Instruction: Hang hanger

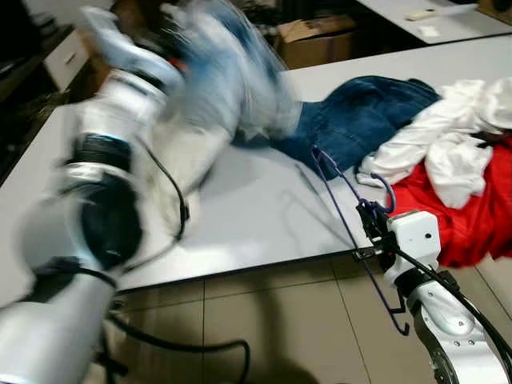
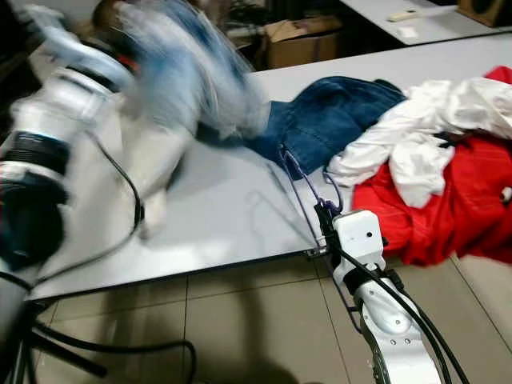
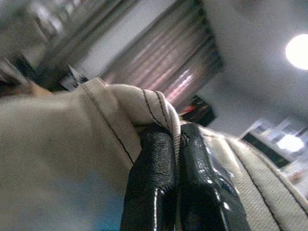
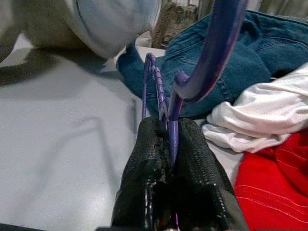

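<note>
Purple hanger pinched in right gripper, above table

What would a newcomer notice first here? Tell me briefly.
The blurred left arm on the left, its left gripper pinching pale fabric. Next, the right gripper at the table edge, shut on a purple hanger. Behind it lie jeans, white clothes and a red garment.

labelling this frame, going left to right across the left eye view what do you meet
left arm → blurred light-blue garment → dark blue jeans → purple hanger in the right claw → white garment over red garment
</note>
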Motion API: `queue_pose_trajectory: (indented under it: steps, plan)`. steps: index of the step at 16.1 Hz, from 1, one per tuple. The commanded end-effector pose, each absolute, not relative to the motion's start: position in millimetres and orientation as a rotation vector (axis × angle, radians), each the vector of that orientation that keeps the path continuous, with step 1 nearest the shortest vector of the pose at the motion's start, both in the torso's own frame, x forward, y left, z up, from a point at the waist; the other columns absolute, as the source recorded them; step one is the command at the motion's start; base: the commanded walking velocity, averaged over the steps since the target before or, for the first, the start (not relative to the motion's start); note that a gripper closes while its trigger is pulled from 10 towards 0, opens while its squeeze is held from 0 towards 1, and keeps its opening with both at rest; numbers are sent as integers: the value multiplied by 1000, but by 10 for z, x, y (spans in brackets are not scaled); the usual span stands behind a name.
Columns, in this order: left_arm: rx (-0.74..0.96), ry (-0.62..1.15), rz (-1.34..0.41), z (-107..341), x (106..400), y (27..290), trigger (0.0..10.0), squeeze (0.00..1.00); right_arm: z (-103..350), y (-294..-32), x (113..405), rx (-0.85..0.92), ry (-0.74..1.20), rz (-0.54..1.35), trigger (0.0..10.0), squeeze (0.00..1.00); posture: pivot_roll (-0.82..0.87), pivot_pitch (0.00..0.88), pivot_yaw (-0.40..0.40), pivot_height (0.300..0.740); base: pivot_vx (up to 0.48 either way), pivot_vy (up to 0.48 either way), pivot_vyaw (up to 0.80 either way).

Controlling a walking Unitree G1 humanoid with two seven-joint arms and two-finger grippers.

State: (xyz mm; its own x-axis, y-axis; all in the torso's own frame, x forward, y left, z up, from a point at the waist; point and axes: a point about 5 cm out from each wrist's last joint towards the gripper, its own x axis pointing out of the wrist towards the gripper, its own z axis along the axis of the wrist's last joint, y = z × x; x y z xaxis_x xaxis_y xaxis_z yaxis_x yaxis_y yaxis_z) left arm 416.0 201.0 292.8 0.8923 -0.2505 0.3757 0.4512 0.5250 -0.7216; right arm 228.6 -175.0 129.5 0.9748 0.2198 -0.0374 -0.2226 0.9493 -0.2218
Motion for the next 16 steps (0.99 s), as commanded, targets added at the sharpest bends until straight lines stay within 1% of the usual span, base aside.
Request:
queue_pose_trajectory:
  steps: [1, 3, 4, 5, 6, 7, 8, 9, 10, 11, 12, 13, 14, 15, 16]
  plan:
    - [-799, -115, -387, 2559, 4128, 2065, 0, 0, 1246, -1735, 2283, -229, 32, 224, 10000, 0, -149, 0, 176, 740, 0, 0, 0]
    - [-225, 161, -551, 1889, 3939, 1997, 0, 0, 1227, -1720, 2263, -227, 38, 228, 10000, 0, -144, 0, 169, 740, 0, 0, 0]
    - [-80, 197, -659, 1755, 3852, 1948, 0, 0, 1223, -1718, 2259, -226, 40, 230, 10000, 0, -140, 0, 164, 740, 0, 0, 0]
    - [-47, 200, -696, 1725, 3824, 1929, 0, 0, 1222, -1718, 2257, -225, 41, 231, 10000, 0, -140, 0, 164, 740, 0, 0, 0]
    - [14, 189, -854, 1698, 3722, 1835, 0, 0, 1218, -1714, 2258, -229, 45, 241, 10000, 0, -132, 0, 153, 740, 0, 0, 0]
    - [127, 246, -937, 1611, 3645, 1786, 0, 0, 1217, -1710, 2264, -230, 47, 250, 10000, 0, -127, 0, 148, 740, 0, 0, 0]
    - [281, 310, -909, 1509, 3633, 1832, 0, 0, 1220, -1705, 2274, -233, 46, 258, 10000, 0, -123, 0, 143, 740, 0, 0, 0]
    - [372, 334, -872, 1468, 3639, 1885, 0, 0, 1221, -1702, 2279, -234, 45, 260, 10000, 0, -122, 0, 141, 740, 0, 0, 0]
    - [465, 328, -734, 1480, 3697, 2012, 0, 0, 1221, -1697, 2284, -234, 44, 264, 10000, 0, -119, 0, 139, 740, 0, 0, 0]
    - [468, 283, -591, 1583, 3759, 2137, 0, 0, 1213, -1690, 2279, -234, 45, 268, 10000, 0, -119, 0, 140, 740, 0, 0, 0]
    - [497, 300, -587, 1594, 3746, 2180, 0, 0, 1204, -1691, 2275, -234, 47, 270, 10000, 0, -119, 0, 141, 740, 0, 0, 0]
    - [563, 326, -556, 1591, 3731, 2250, 10000, 0, 1198, -1688, 2268, -233, 48, 270, 10000, 0, -121, 0, 143, 740, 0, 0, 0]
    - [637, 368, -524, 1578, 3716, 2330, 10000, 0, 1198, -1690, 2265, -230, 48, 269, 10000, 0, -121, 0, 144, 740, 0, 0, 0]
    - [670, 361, -506, 1593, 3721, 2355, 10000, 243, 1194, -1688, 2265, -229, 49, 269, 10000, 0, -122, 0, 145, 740, 0, 0, 0]
    - [542, 291, -573, 1643, 3743, 2186, 10000, 1000, 1193, -1677, 2263, -226, 49, 271, 10000, 0, -128, 0, 150, 740, 0, 0, 0]
